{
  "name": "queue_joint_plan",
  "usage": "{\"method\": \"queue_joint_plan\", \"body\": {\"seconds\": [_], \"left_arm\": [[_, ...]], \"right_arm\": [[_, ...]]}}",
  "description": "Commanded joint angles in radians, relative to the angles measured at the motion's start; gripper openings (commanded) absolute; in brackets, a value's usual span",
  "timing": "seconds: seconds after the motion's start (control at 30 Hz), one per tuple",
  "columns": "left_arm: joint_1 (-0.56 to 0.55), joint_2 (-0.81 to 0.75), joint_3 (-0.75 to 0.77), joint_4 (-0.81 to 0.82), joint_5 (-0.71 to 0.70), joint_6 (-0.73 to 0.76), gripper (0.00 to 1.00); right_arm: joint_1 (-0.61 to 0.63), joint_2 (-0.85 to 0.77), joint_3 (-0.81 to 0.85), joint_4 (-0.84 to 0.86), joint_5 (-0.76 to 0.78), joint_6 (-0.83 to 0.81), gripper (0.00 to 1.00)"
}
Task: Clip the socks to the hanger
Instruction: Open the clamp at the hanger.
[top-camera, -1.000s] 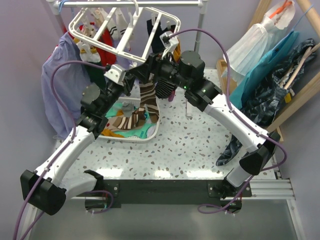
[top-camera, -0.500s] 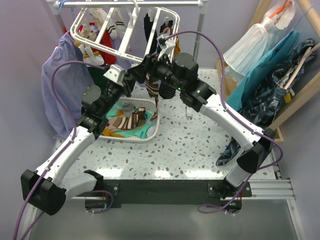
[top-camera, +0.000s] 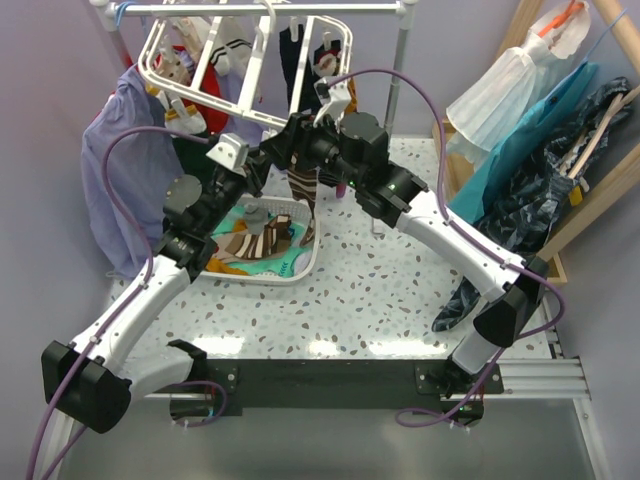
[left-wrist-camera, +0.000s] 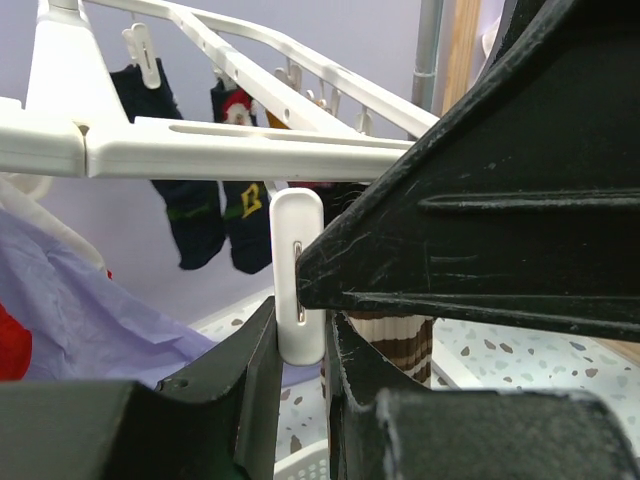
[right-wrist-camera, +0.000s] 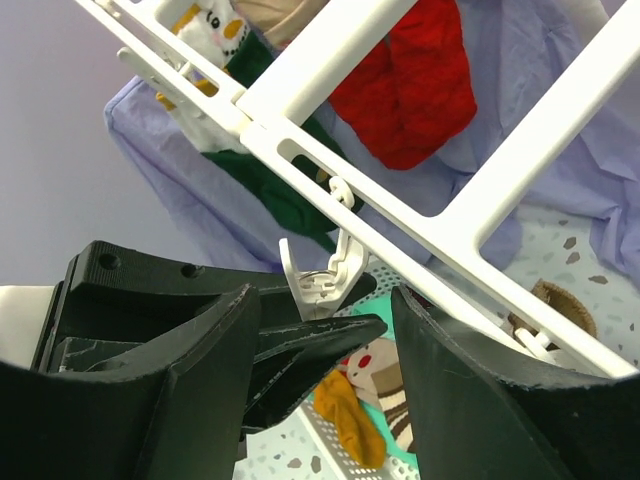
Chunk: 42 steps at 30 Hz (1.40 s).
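Note:
The white hanger (top-camera: 200, 92) hangs at the back left, with several socks clipped to it: dark ones (left-wrist-camera: 195, 215), a red one (right-wrist-camera: 415, 90) and a green one (right-wrist-camera: 280, 190). My left gripper (top-camera: 272, 158) is shut on a white clip (left-wrist-camera: 298, 280) under the hanger's near bar (left-wrist-camera: 230, 160). My right gripper (top-camera: 298, 135) is open right beside it, its jaws either side of that clip (right-wrist-camera: 322, 275) and the left fingers. A brown-cream striped sock (top-camera: 303, 195) hangs just below both grippers. Its top is hidden and I cannot tell what holds it.
A white basket (top-camera: 300, 270) under the grippers holds more socks (top-camera: 255, 245), among them an orange one (right-wrist-camera: 345, 415). A lavender shirt (top-camera: 115, 170) hangs at the left. A rail pole (top-camera: 402, 60) stands behind. Clothes (top-camera: 540, 150) hang at the right.
Both grippers have come down a little. The hanger has swung a little.

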Motion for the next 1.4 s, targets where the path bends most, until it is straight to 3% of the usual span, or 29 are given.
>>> {"method": "queue_joint_plan", "body": {"seconds": [0.0, 0.53, 0.77, 0.93, 1.07, 1.13, 1.2, 1.37], "left_arm": [[-0.031, -0.029, -0.031, -0.027, 0.126, 0.002, 0.0], [-0.046, -0.012, -0.034, -0.056, 0.129, 0.028, 0.0], [-0.055, -0.014, -0.034, -0.076, 0.127, 0.054, 0.0], [-0.055, -0.029, -0.046, -0.087, 0.112, 0.056, 0.02], [-0.054, -0.043, -0.052, -0.088, 0.086, 0.045, 0.13], [-0.055, -0.052, -0.058, -0.09, 0.064, 0.039, 0.23], [-0.055, -0.058, -0.061, -0.096, 0.048, 0.012, 0.35], [-0.055, -0.09, -0.081, -0.084, -0.02, -0.016, 0.49]], "right_arm": [[-0.03, -0.004, 0.013, 0.092, 0.086, 0.018, 0.59], [-0.03, 0.05, 0.059, 0.199, 0.095, 0.016, 0.59], [-0.029, 0.061, 0.053, 0.208, 0.108, 0.007, 0.43], [-0.029, 0.053, 0.038, 0.222, 0.115, -0.005, 0.25], [-0.029, 0.038, 0.004, 0.237, 0.118, -0.007, 0.15], [-0.029, 0.033, -0.005, 0.242, 0.118, -0.007, 0.08], [-0.03, 0.025, -0.02, 0.248, 0.121, -0.004, 0.05], [-0.03, 0.012, -0.051, 0.268, 0.131, 0.018, 0.0]]}}
